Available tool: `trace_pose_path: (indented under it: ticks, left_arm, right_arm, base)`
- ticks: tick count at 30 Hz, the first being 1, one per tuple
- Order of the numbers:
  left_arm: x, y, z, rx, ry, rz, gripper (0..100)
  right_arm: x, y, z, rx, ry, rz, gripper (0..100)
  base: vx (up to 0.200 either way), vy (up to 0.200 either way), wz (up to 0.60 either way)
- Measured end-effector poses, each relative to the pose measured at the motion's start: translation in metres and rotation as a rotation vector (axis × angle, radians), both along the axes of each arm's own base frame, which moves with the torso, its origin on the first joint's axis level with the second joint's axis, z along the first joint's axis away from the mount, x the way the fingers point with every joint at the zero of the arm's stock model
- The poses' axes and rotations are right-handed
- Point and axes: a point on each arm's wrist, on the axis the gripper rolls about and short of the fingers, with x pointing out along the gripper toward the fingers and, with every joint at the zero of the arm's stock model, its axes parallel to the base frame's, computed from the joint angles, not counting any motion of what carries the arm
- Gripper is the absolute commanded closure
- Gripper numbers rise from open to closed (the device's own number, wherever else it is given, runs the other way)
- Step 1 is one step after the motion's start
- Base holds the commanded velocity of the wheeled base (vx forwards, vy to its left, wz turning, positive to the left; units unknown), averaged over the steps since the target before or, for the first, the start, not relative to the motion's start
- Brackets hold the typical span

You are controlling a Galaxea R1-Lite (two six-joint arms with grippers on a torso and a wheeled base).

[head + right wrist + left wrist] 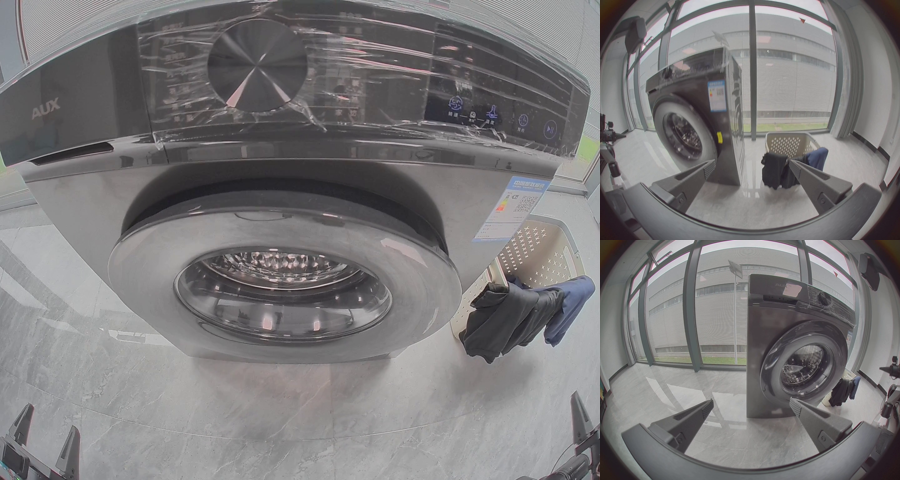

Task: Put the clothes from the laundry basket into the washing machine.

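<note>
Nothing loaded yet: round door [281, 294] of washing machine [81, 206] shut, black garment [509, 319] and blue garment [572, 300] draped over laundry basket [544, 250] rim at its right, left gripper [750, 402] and right gripper [751, 162] spread, empty; door likely needs opening first.

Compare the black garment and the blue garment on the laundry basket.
The black garment shows more bulk than the blue garment. The black garment hangs nearer the washing machine; the blue garment lies beyond it. Both drape over the front rim of the laundry basket, touching each other.
</note>
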Motion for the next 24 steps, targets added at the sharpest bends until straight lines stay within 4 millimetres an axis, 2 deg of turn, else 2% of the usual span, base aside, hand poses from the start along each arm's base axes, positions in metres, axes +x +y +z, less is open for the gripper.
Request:
trace_pose_path:
  ticks: [4, 9, 17, 24]
  left_arm:
    - [0.000, 0.000, 0.000, 0.000, 0.001, 0.000, 0]
    - [0.000, 0.000, 0.000, 0.000, 0.001, 0.000, 0]
    - [0.000, 0.000, 0.000, 0.000, 0.001, 0.000, 0]
    - [0.000, 0.000, 0.000, 0.000, 0.001, 0.000, 0]
  right_arm:
    - [-0.003, 0.000, 0.023, 0.000, -0.034, 0.033, 0]
    - [0.015, 0.001, 0.039, 0.022, 0.050, 0.106, 0]
    - [0.069, 0.009, 0.058, 0.078, 0.194, 0.248, 0]
    - [0.120, 0.035, 0.059, 0.105, 0.321, 0.384, 0]
  base:
    - [0.000, 0.000, 0.00]
    - [0.000, 0.000, 0.00]
    - [0.000, 0.000, 0.00]
    - [0.000, 0.000, 0.00]
